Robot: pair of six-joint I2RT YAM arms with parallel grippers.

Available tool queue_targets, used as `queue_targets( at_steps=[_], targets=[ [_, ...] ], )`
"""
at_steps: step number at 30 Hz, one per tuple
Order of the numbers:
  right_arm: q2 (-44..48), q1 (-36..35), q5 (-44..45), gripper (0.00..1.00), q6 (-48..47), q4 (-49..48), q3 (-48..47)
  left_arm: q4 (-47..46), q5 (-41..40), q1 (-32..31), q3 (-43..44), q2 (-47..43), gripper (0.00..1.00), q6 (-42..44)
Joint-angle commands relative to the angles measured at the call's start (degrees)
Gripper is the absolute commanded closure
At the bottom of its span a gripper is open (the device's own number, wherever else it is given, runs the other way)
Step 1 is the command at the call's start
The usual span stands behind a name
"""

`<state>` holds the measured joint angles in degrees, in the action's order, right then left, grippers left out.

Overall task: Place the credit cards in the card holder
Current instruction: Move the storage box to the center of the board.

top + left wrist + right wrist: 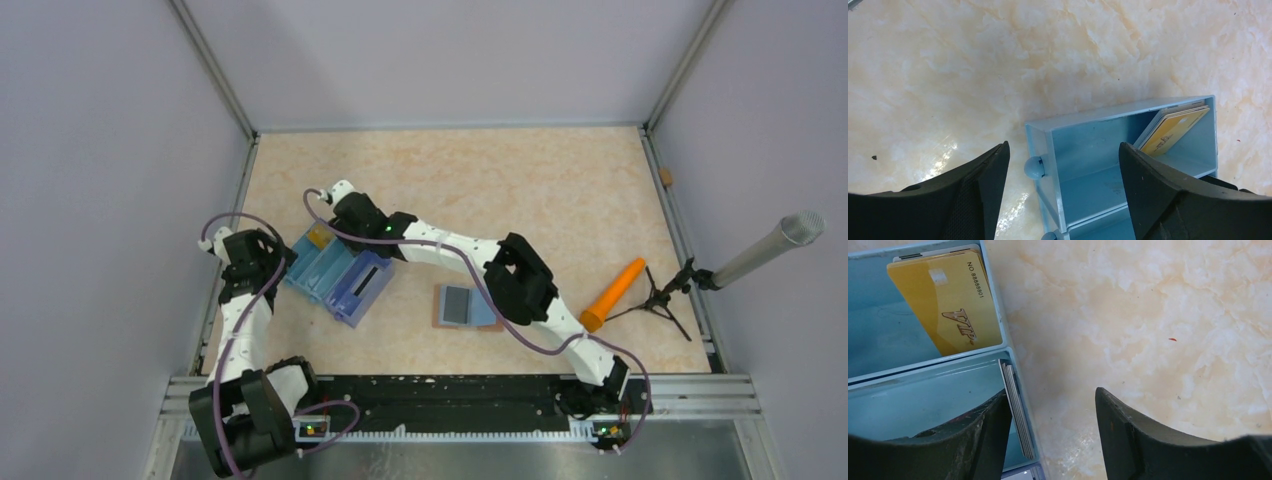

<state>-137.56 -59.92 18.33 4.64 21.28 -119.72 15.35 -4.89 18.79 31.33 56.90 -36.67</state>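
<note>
The yellow-gold card [948, 305] leans in the end compartment of a blue divided box [335, 270]; it also shows in the left wrist view [1175, 130] and from above [318, 238]. A stack of thin cards [1015, 405] stands on edge against the wall of the neighbouring compartment. My right gripper [1050, 392] is open over that end of the box [333, 232], one finger inside the compartment beside the stack, the other outside over the table. My left gripper [1064, 147] is open at the box's left side [283, 262]. The brown card holder [440, 308] lies mid-table with a grey card [458, 303] and a light blue card [487, 316] on it.
An orange carrot-shaped object [612, 295] lies at the right, beside a microphone [770, 245] on a small black tripod [660, 298]. The box has round blue knobs [1034, 167] on its side. A metal rail [450, 390] runs along the near edge. Grey walls enclose the table.
</note>
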Motion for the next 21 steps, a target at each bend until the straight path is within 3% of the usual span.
queue_targets(
  at_steps=[1, 21],
  targets=[
    [2.1, -0.7, 4.3, 0.4, -2.2, 0.0, -3.6, -2.7, 1.0, 0.5, -0.4, 0.0, 0.17, 0.8],
    [6.5, -2.4, 5.6, 0.54, -3.9, -1.1, -3.3, -2.4, 3.0, 0.7, 0.0, 0.4, 0.17, 1.0]
  ],
)
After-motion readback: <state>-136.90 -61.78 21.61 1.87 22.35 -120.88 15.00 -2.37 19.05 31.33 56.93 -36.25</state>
